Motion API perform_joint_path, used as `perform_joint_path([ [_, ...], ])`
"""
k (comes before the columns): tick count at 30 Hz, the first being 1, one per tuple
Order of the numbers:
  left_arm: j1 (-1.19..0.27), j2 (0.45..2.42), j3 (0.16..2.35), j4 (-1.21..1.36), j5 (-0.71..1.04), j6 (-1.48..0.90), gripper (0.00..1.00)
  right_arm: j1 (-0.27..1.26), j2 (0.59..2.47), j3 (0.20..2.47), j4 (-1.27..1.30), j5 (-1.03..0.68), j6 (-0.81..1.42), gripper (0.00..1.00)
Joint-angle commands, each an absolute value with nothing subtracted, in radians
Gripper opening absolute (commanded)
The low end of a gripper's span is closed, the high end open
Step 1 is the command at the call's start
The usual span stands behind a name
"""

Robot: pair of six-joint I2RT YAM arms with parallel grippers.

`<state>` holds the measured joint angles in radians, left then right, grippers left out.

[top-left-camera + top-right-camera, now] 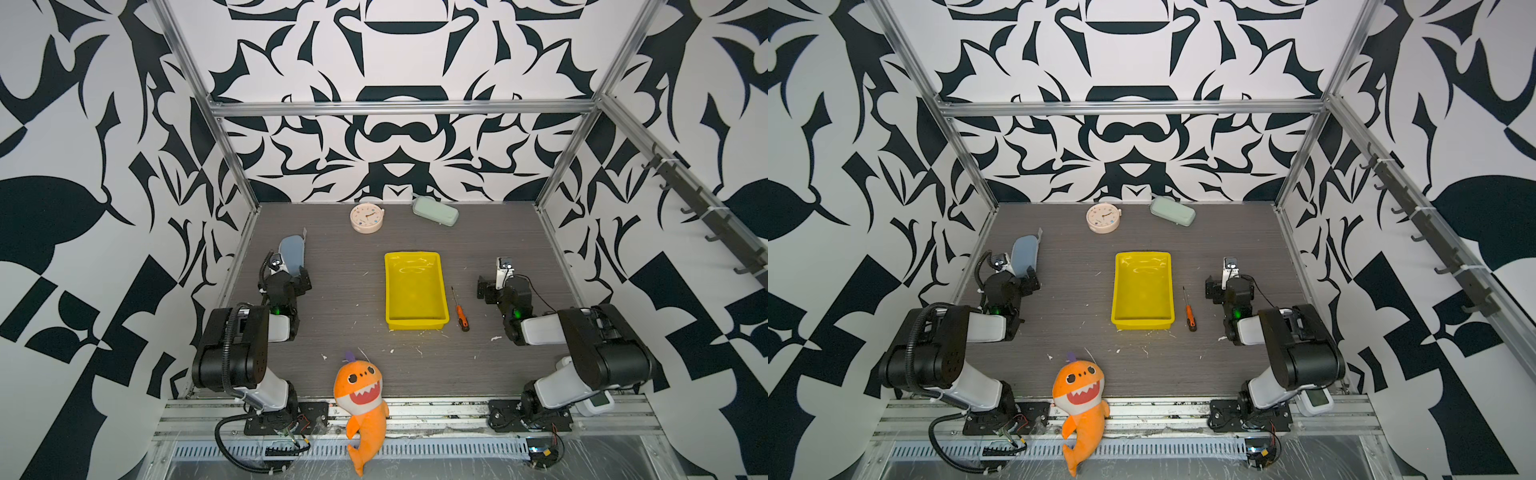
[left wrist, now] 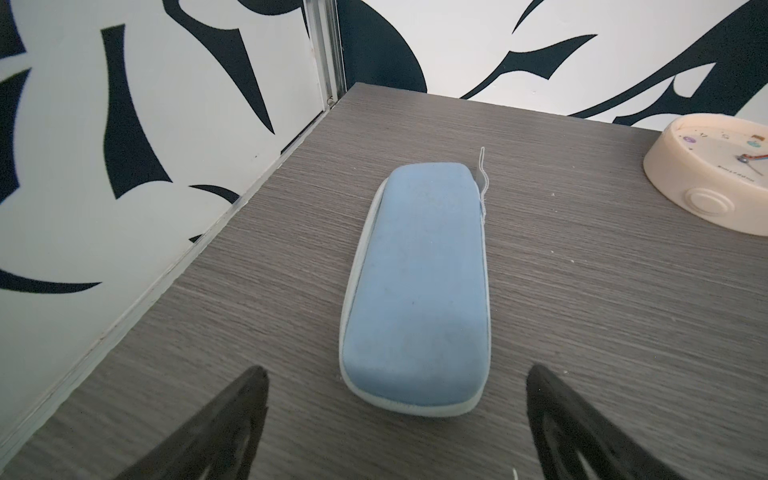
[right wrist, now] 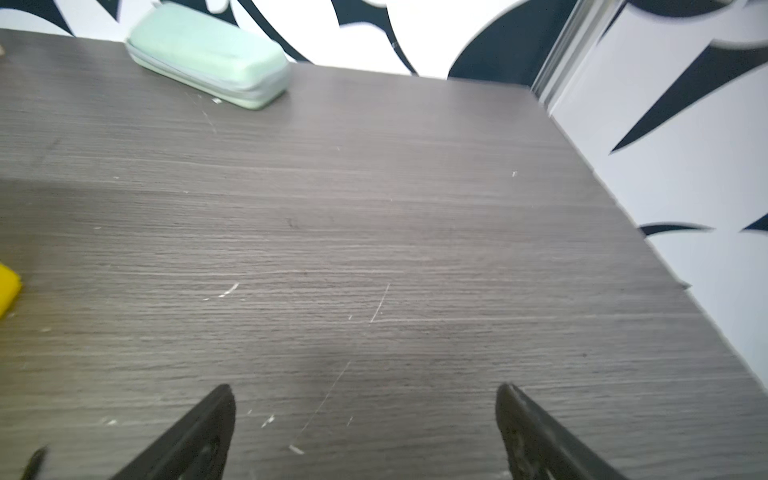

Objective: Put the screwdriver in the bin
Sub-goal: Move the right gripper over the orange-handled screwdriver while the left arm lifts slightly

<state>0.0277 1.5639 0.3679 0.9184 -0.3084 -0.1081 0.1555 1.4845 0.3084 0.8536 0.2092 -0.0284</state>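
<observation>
We find the screwdriver (image 1: 460,309) lying flat on the tabletop (image 1: 340,332), just right of the yellow bin (image 1: 388,291) in the lower middle of both top views. Its shaft points up the frame and its orange handle down. The bin is empty.

The right pincer (image 3: 361,390) stands wide with nothing between its fingers, right of the screwdriver and apart from it. The left pincer (image 1: 302,281) is also wide, at the left by a blue case (image 2: 415,291).

We see these risks:
- The tool is slim and low, so a shallow descent may close on air, and a deep one may scrape the tabletop.
- A pinch on the thin shaft could let the handle swing or roll free.
- The finger nearer the bin may nudge its wall.
- A high release onto the glossy floor could bounce the tool out.
- The right wrist view does not clearly show the tool.
</observation>
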Motion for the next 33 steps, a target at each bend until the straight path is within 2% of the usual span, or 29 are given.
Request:
perform_joint_path([
  [1, 0.026, 1.554, 0.365, 0.931, -0.304, -0.117, 1.00, 0.227, 1.313, 0.368, 0.671, 0.352, -0.041, 1.00],
  [3, 0.026, 1.551, 0.359, 0.939, -0.306, -0.121, 1.00, 0.238, 1.229, 0.438, 0.435, 0.336, -0.006, 1.00],
  [6, 0.008, 1.538, 0.339, 0.978, -0.299, -0.103, 1.00, 0.244, 1.132, 0.484, 0.272, 0.296, 0.050, 1.00],
  [9, -0.044, 1.442, 0.324, 0.954, -0.349, -0.055, 1.00, 0.243, 1.077, 0.530, 0.141, 0.324, 0.206, 1.00],
  [11, -0.140, 1.319, 0.336, 0.833, -0.423, 0.013, 1.00, 0.242, 1.086, 0.548, 0.028, 0.354, 0.320, 1.00],
  [13, -0.226, 1.157, 0.411, 0.567, -0.478, -0.043, 0.99, 0.236, 1.115, 0.548, -0.091, 0.469, 0.508, 0.99],
  [16, -0.242, 1.021, 0.578, 0.056, -0.379, -0.302, 1.00, 0.205, 1.135, 0.537, -0.120, 0.488, 0.598, 0.99],
  [19, -0.242, 0.994, 0.613, -0.163, -0.306, -0.420, 1.00, 0.186, 1.144, 0.524, -0.070, 0.410, 0.628, 0.99],
  [22, -0.242, 0.997, 0.601, -0.255, -0.317, -0.475, 1.00, 0.185, 1.177, 0.510, -0.019, 0.322, 0.666, 0.99],
  [25, -0.241, 0.972, 0.584, -0.345, -0.499, -0.609, 1.00, 0.183, 1.233, 0.545, -0.159, 0.404, 0.825, 0.99],
  [27, -0.241, 0.937, 0.539, -0.356, -0.602, -0.684, 0.99, 0.163, 1.266, 0.566, -0.184, 0.368, 0.817, 1.00],
  [33, -0.239, 0.810, 0.445, -0.307, -0.644, -0.740, 0.99, 0.168, 1.261, 0.535, -0.064, 0.164, 0.747, 0.99],
])
